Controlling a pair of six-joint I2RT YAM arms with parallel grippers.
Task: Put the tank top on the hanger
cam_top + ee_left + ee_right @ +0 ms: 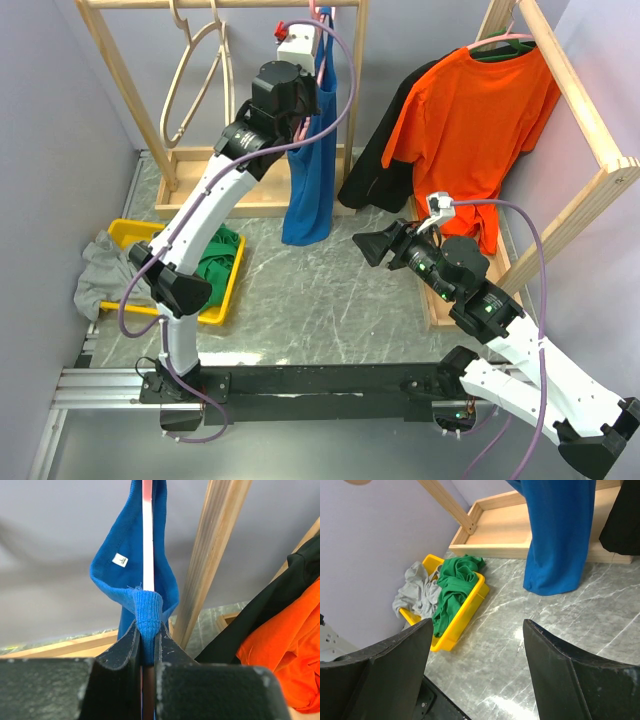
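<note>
Left gripper (pixel 147 634) jaws pinched on a tank top (pixel 308 190) strap, tight against the pink hanger (pixel 147 540) bar. Top hangs at the rack (pixel 210 555), 12 o'clock in the top view. Right gripper (pixel 375 245) jaws spread, empty, at its 4 o'clock. Risk: if I release before the strap seats, it slides off and the top drops.

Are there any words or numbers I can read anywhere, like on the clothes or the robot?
No words or numbers here can be read.
Small white label on the blue tank top: it has a tiny grey mark, too small to read.
Nothing is printed on the other clothes, the yellow bin or the wooden racks, as far as these views show.
</note>
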